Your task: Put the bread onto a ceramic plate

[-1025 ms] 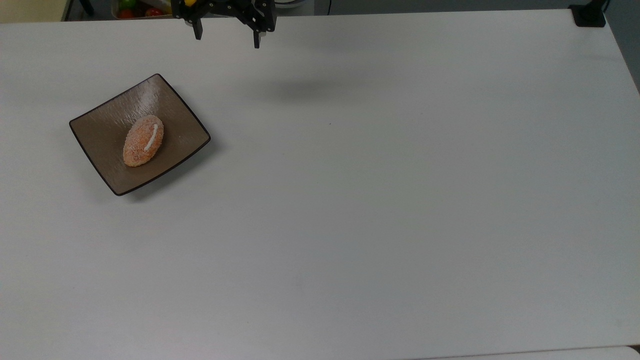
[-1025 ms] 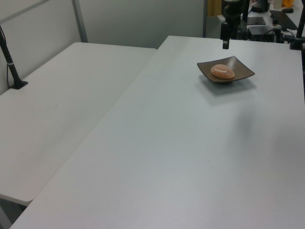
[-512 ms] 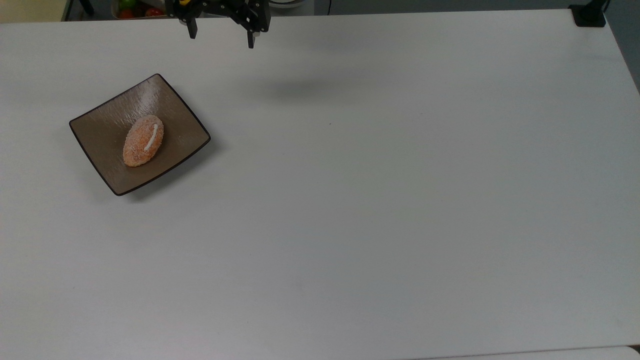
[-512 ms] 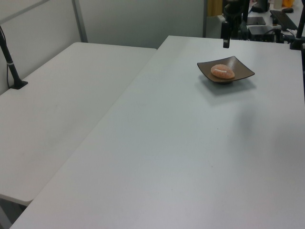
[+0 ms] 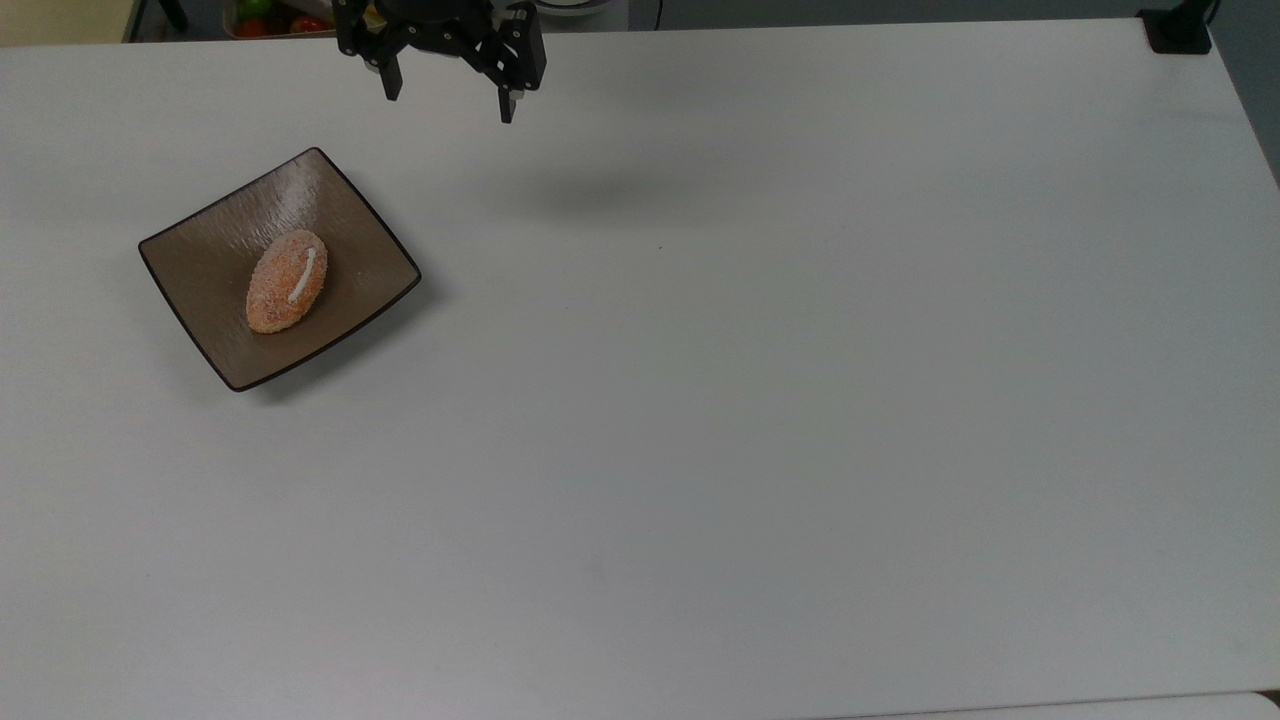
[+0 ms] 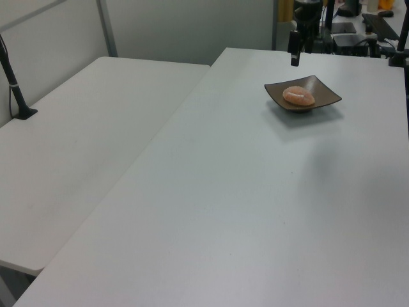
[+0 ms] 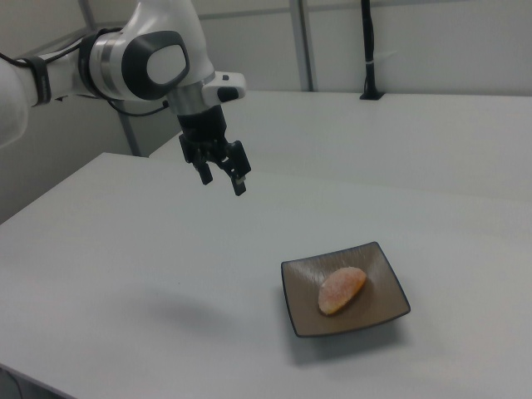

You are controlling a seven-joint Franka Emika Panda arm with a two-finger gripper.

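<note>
The bread (image 5: 287, 281) (image 6: 298, 96) (image 7: 342, 290), an oval orange-brown roll with a white stripe, lies in the middle of the square brown ceramic plate (image 5: 200, 255) (image 6: 326, 98) (image 7: 301, 287) on the white table. My gripper (image 5: 450, 105) (image 7: 223, 181) hangs high above the table near its far edge in the top view, up and to the right of the plate, well apart from it. It is open, its black fingers (image 5: 507, 105) spread wide with nothing between them. In the left view the gripper (image 6: 294, 57) is above the plate.
The white table (image 5: 750, 400) stretches wide to the top view's right of the plate. A second white table (image 6: 83, 128) adjoins at the left view's left. A black post base (image 5: 1178, 30) stands at the top view's far right corner. Coloured items (image 5: 275, 15) lie beyond the far edge.
The gripper has moved a little toward the near side in the top view, and leftward in the left view, still open. Bread and plate have not moved.
</note>
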